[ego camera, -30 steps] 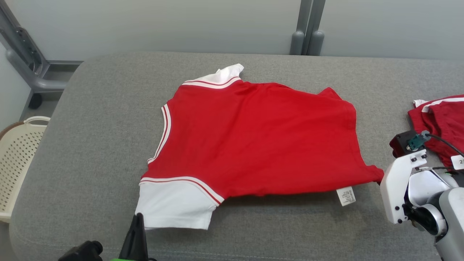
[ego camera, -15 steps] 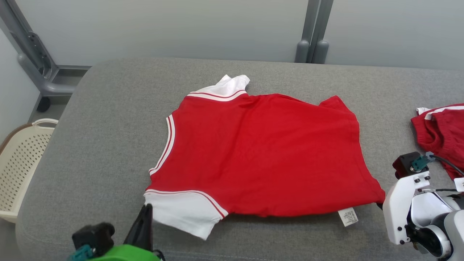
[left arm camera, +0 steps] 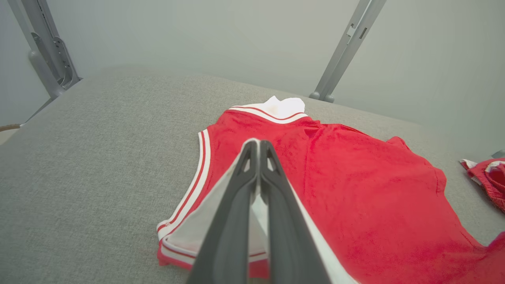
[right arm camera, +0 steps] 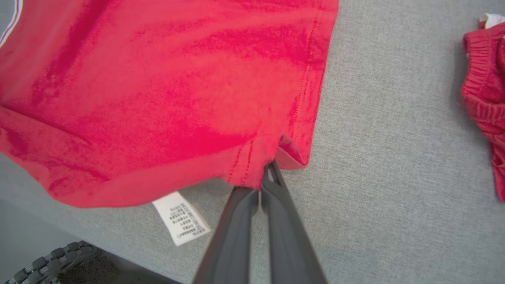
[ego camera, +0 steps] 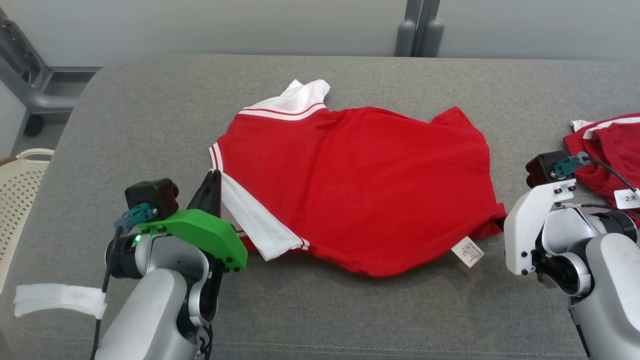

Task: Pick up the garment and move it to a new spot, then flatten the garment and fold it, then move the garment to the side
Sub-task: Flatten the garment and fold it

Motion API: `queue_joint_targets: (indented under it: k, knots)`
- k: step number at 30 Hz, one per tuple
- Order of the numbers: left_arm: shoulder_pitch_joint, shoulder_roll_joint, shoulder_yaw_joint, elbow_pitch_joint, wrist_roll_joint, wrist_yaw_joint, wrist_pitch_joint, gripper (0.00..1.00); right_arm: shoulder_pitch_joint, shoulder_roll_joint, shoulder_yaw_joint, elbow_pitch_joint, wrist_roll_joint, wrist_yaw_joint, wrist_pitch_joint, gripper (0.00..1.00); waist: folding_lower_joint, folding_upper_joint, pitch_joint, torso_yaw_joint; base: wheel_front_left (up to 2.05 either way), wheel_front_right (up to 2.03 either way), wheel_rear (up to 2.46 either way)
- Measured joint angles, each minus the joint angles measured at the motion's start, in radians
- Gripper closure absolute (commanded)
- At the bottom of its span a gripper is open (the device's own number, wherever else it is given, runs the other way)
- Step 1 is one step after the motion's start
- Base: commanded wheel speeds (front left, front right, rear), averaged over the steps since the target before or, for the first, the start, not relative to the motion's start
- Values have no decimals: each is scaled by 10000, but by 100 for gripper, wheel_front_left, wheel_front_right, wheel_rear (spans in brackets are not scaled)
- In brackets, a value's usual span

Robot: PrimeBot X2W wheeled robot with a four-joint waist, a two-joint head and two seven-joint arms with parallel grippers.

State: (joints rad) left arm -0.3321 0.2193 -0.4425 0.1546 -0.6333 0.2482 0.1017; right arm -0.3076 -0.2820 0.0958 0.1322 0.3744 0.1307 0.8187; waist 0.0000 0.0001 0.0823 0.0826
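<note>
The garment (ego camera: 360,185) is a red shirt with white sleeves and striped trim, lying on the grey padded table (ego camera: 125,125). My left gripper (ego camera: 216,175) is shut on the near white sleeve (ego camera: 250,220), which is raised and drawn over the red body. In the left wrist view the closed fingers (left arm camera: 258,146) pinch white cloth above the garment (left arm camera: 355,189). My right gripper (right arm camera: 270,171) is shut on the garment's (right arm camera: 177,90) red hem corner, beside its white care label (right arm camera: 179,219). In the head view the right wrist housing (ego camera: 525,225) hides those fingers.
A second red garment (ego camera: 607,145) lies crumpled at the table's right end, also in the right wrist view (right arm camera: 485,90). A cream perforated basket (ego camera: 20,185) stands off the table's left end. Grey metal posts (ego camera: 415,30) rise behind the table.
My left gripper has risen and gone forward with the white sleeve, folding it over onto the red body. The garment's near edge has lifted at both held corners. The camera has shifted too.
</note>
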Motion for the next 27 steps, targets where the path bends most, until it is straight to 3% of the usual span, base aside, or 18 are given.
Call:
queue_joint_targets:
  k: [11, 27]
  knots:
    - [-2133, -414, 121, 2694, 98, -433, -639, 100, -1239, 642, -345, 1624, -422, 0, -740, 100, 0, 0, 689, -423, 0, 0, 0]
    - [-3889, -654, -36, 4963, 376, -780, -1436, 100, -2711, 1507, -874, 3662, -1597, 0, -2127, 100, 1, 0, 1370, -718, 0, 0, 0]
